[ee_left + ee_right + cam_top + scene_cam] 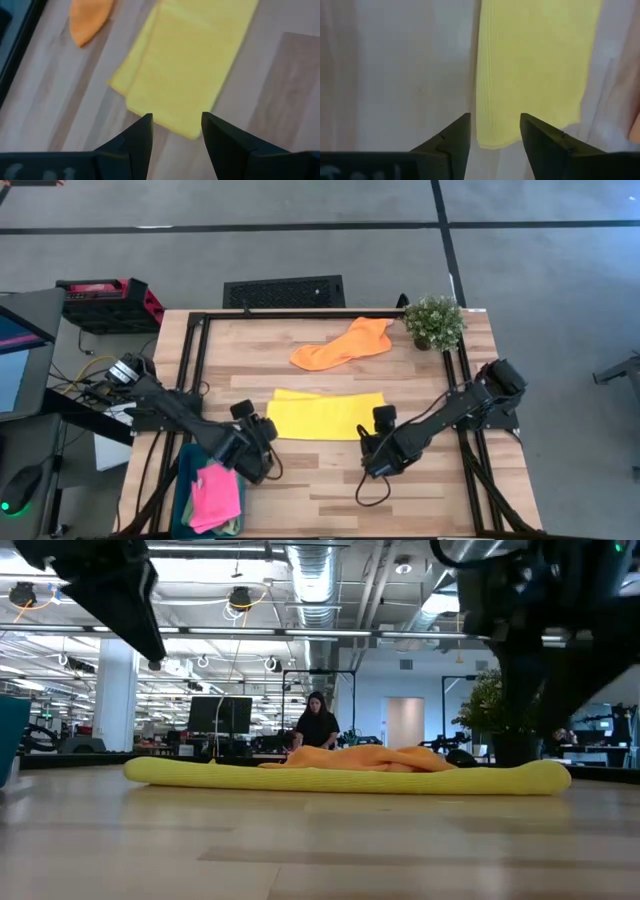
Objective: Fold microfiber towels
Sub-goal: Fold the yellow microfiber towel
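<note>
The yellow towel point(327, 416) lies flat in the middle of the wooden worktop point(330, 485) as a long soft band, already folded once, judging by the double layer at its edge in the left wrist view; its surface is fine and ribbed, the ends rounded and a little thick. The left gripper point(262, 442) hangs just beside the left end of the yellow towel with its fingers spread and nothing between them; the right gripper point(380, 442) hangs just beside the right end, also released and empty. Probably each one is placed at an end so that both can take a short edge and fold the band again. Beyond the yellow towel, toward the small potted plant point(434, 322), the orange towel point(345, 344) lies crumpled and not yet folded. On the near left of the yellow towel stands the teal bin point(184, 485), with the pink towel point(216, 494) folded inside it and a strip of light green towel point(230, 528) showing under it.
</note>
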Controlling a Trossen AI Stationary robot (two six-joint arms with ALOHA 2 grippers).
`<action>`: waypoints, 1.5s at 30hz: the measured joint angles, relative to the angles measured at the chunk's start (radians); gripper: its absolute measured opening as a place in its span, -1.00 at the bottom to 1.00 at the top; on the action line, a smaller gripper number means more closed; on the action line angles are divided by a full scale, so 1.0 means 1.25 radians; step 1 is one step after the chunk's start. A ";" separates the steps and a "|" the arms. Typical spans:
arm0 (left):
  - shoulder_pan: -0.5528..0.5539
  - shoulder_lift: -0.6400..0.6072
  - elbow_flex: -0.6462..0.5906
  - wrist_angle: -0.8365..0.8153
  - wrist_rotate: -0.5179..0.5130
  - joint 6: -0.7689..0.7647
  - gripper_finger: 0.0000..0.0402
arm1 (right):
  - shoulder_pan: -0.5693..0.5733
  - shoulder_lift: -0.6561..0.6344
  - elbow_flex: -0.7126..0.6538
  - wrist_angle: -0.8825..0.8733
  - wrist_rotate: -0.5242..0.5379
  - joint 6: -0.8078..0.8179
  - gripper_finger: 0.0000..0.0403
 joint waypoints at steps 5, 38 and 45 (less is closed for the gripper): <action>-0.032 0.000 0.000 0.000 -0.007 -0.023 -0.19 | -0.021 0.000 -0.052 0.037 0.001 0.018 -0.08; -0.036 0.000 0.000 0.000 -0.025 -0.022 -0.19 | -0.119 0.010 -0.117 0.106 -0.167 -0.007 -0.45; -0.036 0.000 0.000 0.000 -0.025 -0.022 -0.19 | -0.114 0.010 -0.074 0.075 -0.159 -0.034 -0.46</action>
